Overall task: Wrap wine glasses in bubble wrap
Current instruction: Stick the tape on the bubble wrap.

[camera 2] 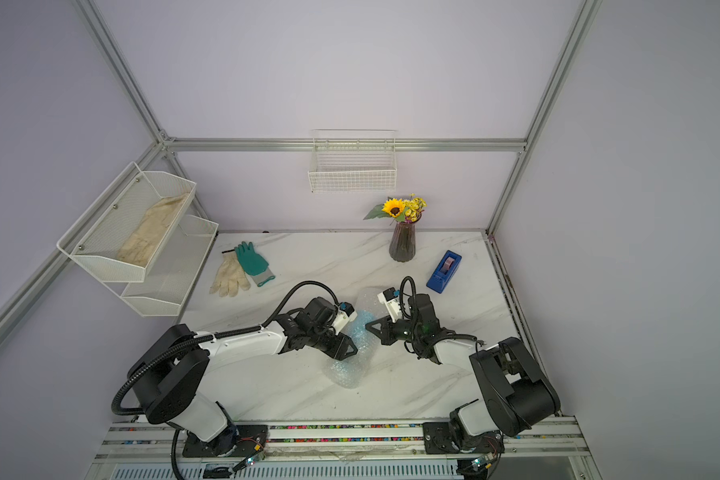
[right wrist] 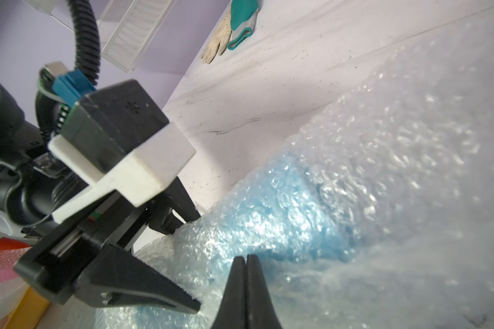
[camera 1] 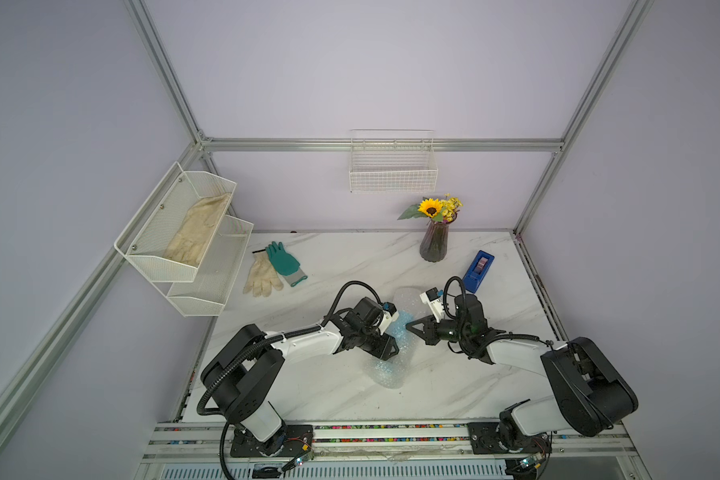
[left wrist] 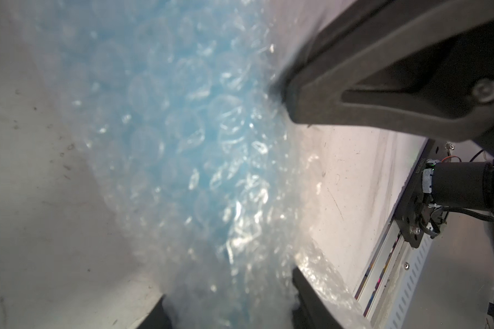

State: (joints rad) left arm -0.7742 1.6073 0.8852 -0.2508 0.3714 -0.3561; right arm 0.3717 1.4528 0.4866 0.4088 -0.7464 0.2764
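Marble-patterned white tabletop point(camera 1: 350, 266) carries crinkled, translucent bubble wrap point(camera 1: 387, 376) rolled around the light-blue goblet point(right wrist: 297, 205), which lies in the lower middle of both top views. The black, wedge-fingered left gripper point(right wrist: 188, 265) clamps the wrap-covered goblet. The right gripper point(right wrist: 246, 257), pressed closed, touches the film with its tip.

Glossy plastic bubble wrap point(left wrist: 188, 148) lies on a smooth marble-look table point(camera 1: 350, 266).

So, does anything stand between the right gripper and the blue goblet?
Only the bubble wrap itself. The goblet lies rolled inside it on the table, showing blue through the film, and the shut right gripper points at that film. Nothing else visible lies between them.
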